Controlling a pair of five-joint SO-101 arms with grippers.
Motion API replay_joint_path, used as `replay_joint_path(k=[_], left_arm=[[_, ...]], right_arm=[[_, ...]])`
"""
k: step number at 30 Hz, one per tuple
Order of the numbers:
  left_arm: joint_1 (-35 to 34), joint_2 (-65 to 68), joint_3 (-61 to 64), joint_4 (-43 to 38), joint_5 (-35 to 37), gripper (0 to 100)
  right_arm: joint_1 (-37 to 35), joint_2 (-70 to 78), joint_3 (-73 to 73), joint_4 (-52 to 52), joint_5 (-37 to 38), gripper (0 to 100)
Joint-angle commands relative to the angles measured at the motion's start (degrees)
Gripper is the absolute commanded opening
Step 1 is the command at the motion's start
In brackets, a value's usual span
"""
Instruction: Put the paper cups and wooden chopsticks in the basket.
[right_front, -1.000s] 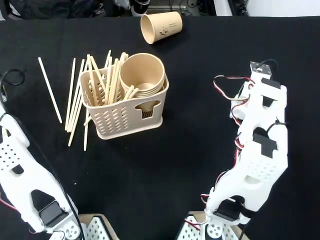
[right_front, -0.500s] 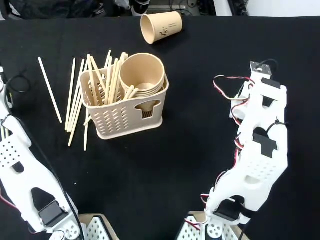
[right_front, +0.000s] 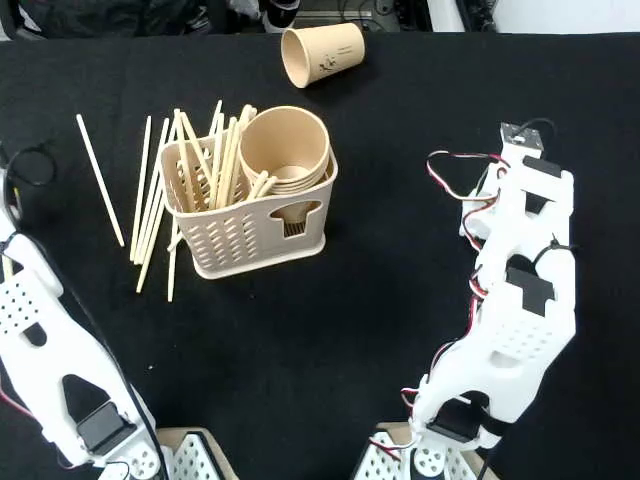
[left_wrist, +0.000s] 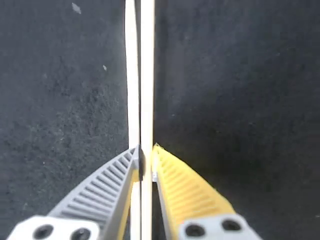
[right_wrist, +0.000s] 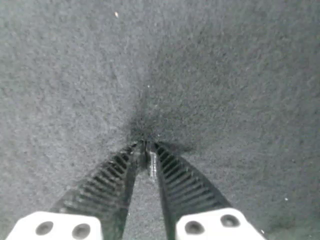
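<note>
Matt black cloth, bare wood, brown paper and moulded plastic

The table cloth (right_front: 380, 250) is a dull, felt-like black with a fine fuzzy nap. The chopsticks (left_wrist: 146, 75) are pale, unvarnished wood, smooth and matt. The cups (right_front: 325, 55) are tan paper with a dry, unglossed surface. The basket (right_front: 250, 240) is beige plastic, perforated, with a soft sheen. The arms (right_front: 525, 320) are smooth white plastic, and their wires (right_front: 445, 165) have shiny insulation. The left gripper (left_wrist: 146, 157) has ribbed grey and yellow plastic fingers; the right gripper (right_wrist: 146, 152) has ribbed dark ones.

Beige slotted basket (right_front: 250, 238); tan paper cups (right_front: 330, 52); pale chopsticks (right_front: 100, 180); black table (right_front: 380, 250); white arms (right_front: 525, 330).
</note>
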Motion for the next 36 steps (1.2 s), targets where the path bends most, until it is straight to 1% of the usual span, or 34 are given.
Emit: replay_joint_path(k=[1, 11, 13, 17, 19, 21, 24, 25, 30, 33, 36], left_arm=[[-1.36, -0.18, -3.12, -1.14, -0.26, 3], [-1.8, 0.0, -3.3, -0.79, -0.09, 3], [-1.98, 0.0, -5.67, 0.44, 0.62, 3], [-2.42, 0.62, -14.02, 5.71, 1.85, 3], [-2.59, 0.7, -16.84, 6.68, 1.85, 3], [-2.77, 0.7, -16.92, 6.68, 1.85, 3], [-2.59, 0.7, -14.99, 6.24, 1.85, 4], [-2.51, 0.7, -13.93, 6.24, 1.85, 5], [-2.86, 0.7, -11.21, 3.43, 2.37, 22], [-2.95, 0.79, -8.04, 0.7, 2.37, 22], [-3.21, 0.79, -2.59, -4.66, 3.34, 19]], right_arm=[[0.0, -1.36, 0.4, -0.18, 0.0, 1.2], [0.0, -1.36, 0.4, -0.18, 0.0, 1.2], [0.0, -1.36, 0.4, -0.18, 0.0, 1.2], [0.0, -1.36, 0.4, -0.18, 0.0, 1.2], [0.0, -1.36, 0.4, -0.18, 0.0, 1.2], [0.0, -1.36, 0.4, -0.18, 0.0, 1.2], [0.0, -1.36, 0.4, -0.18, 0.0, 1.2], [0.0, -1.36, 0.4, -0.18, 0.0, 1.2], [0.0, -1.36, 0.4, -0.18, 0.0, 1.2], [0.0, -1.36, 0.4, -0.18, 0.0, 1.2], [0.0, -1.36, 0.4, -0.09, 0.0, 1.2]])
